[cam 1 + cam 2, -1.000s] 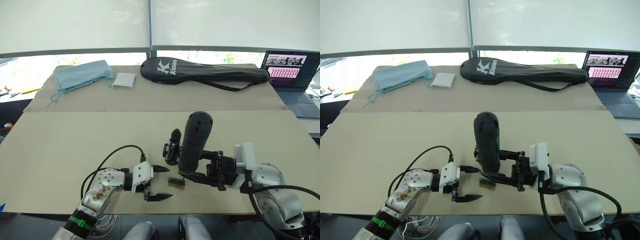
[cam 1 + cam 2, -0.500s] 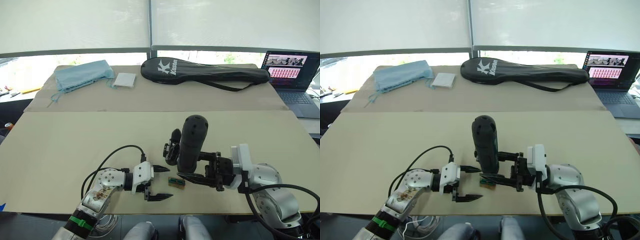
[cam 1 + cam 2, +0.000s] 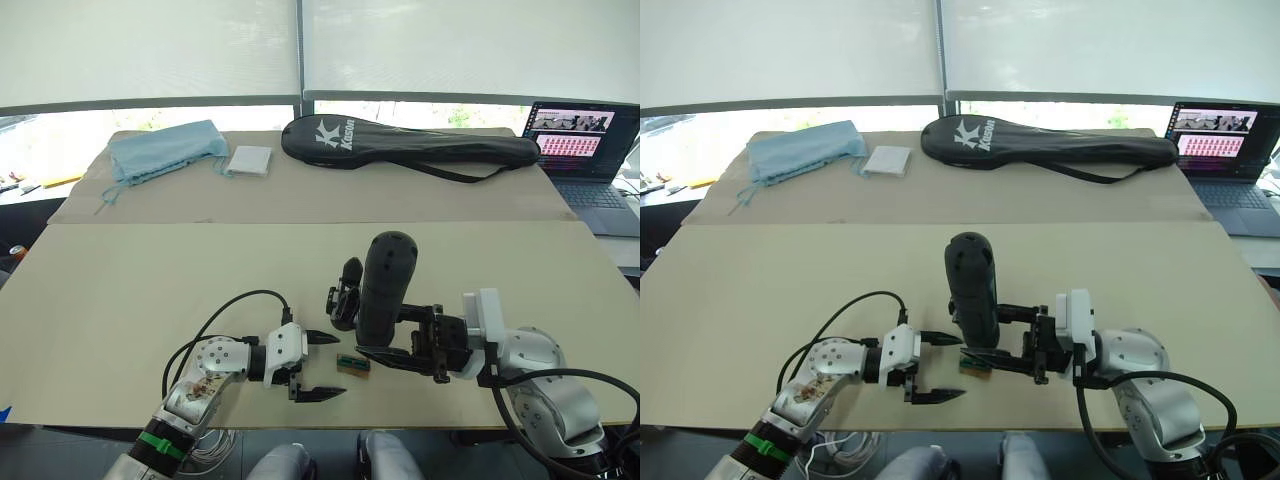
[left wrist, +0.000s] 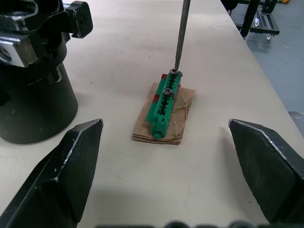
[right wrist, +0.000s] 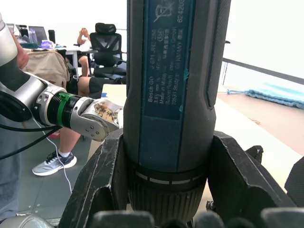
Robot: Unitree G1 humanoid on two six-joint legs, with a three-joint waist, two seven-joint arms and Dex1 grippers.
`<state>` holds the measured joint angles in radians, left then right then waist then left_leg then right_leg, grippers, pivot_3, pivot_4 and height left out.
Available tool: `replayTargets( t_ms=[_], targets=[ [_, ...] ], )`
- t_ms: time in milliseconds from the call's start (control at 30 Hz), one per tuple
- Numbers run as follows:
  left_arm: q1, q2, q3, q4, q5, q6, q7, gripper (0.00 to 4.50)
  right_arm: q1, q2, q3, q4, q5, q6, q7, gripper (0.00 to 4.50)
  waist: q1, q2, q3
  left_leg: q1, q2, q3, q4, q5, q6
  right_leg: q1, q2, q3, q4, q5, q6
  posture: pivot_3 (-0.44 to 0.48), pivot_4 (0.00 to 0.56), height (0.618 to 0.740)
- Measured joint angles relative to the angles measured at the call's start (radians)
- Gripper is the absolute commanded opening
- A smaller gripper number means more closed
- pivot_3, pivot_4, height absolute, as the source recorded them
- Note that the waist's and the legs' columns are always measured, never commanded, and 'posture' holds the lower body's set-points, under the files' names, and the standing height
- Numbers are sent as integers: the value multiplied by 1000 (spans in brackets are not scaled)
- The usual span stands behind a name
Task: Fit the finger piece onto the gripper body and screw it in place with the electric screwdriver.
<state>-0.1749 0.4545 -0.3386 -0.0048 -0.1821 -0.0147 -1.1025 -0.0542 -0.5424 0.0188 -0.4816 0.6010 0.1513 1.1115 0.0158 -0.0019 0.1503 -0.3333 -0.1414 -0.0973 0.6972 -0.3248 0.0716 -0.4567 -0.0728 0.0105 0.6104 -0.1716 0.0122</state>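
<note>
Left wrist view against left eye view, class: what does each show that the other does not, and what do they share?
The left wrist view alone shows the screw heads in the green holder and the metal bit tipped onto one. The left eye view alone shows the racket bag, blue cloth, laptop and the right gripper clamped on the electric screwdriver. Both show the open left gripper, the gripper body and the holder.
</note>
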Motion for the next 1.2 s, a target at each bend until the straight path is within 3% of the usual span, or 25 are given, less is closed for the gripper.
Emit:
replayTargets(
  t_ms=[1200],
  targets=[
    [0, 3, -2, -21, 1, 41, 11, 4500, 1, 0, 3, 18, -24, -14, -1, 1917, 0, 0, 0, 0, 0, 0, 0, 0, 0, 0, 0, 0, 0, 0, 0, 0, 150, 740]
  ],
)
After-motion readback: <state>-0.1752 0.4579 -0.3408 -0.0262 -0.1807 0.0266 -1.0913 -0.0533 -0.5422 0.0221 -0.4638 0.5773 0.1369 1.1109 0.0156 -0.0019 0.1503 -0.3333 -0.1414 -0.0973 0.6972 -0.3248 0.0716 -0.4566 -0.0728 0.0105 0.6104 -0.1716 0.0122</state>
